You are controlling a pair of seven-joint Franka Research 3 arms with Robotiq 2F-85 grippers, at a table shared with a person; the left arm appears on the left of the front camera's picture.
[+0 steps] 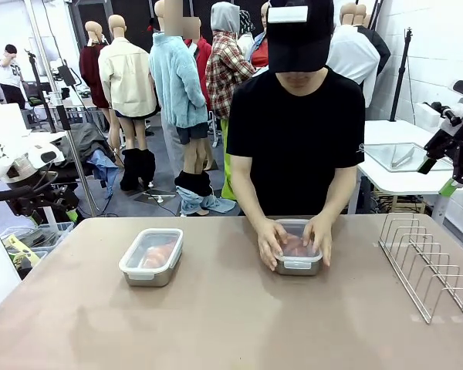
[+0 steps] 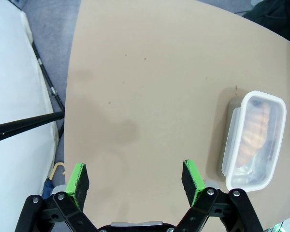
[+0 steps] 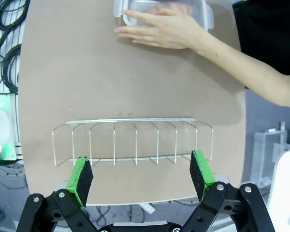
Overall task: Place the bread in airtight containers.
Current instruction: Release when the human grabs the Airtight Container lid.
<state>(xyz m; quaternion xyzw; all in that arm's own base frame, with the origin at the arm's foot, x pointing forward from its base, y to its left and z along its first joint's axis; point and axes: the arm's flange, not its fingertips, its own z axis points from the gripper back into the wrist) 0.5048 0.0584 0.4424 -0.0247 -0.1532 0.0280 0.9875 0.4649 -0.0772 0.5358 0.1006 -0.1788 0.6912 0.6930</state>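
Two stainless-steel tins stand on the brown table (image 1: 216, 324), each with a croissant inside under a clear lid. The left tin (image 1: 151, 257) stands apart from the person, its lid (image 2: 253, 140) seated over the croissant (image 2: 255, 129); whether its snap tabs are latched cannot be told. The right tin (image 1: 297, 248) lies directly under the person's hands (image 1: 272, 240), which press on its lid (image 3: 165, 9) from both sides; the croissant (image 1: 298, 247) within shows only as a reddish-brown patch between the fingers. The left gripper (image 2: 135, 181) hangs over bare table near the left tin, jaws spread wide and holding nothing. The right gripper (image 3: 141, 178) hangs above the wire rack (image 3: 133, 142), jaws likewise spread wide and empty, well apart from the right tin. Judged from this arrangement, the task is near completion and the main hazards concern sealing and clearance. A lid pressed unevenly may seat on one side only, leaving the container unsealed. Any advance of the right arm toward the right tin while hands rest on it risks contact with the person. A descent of the right gripper from its present position risks snagging a finger in the wire rack. A careless sweep of the left arm could push the left tin across the smooth table.
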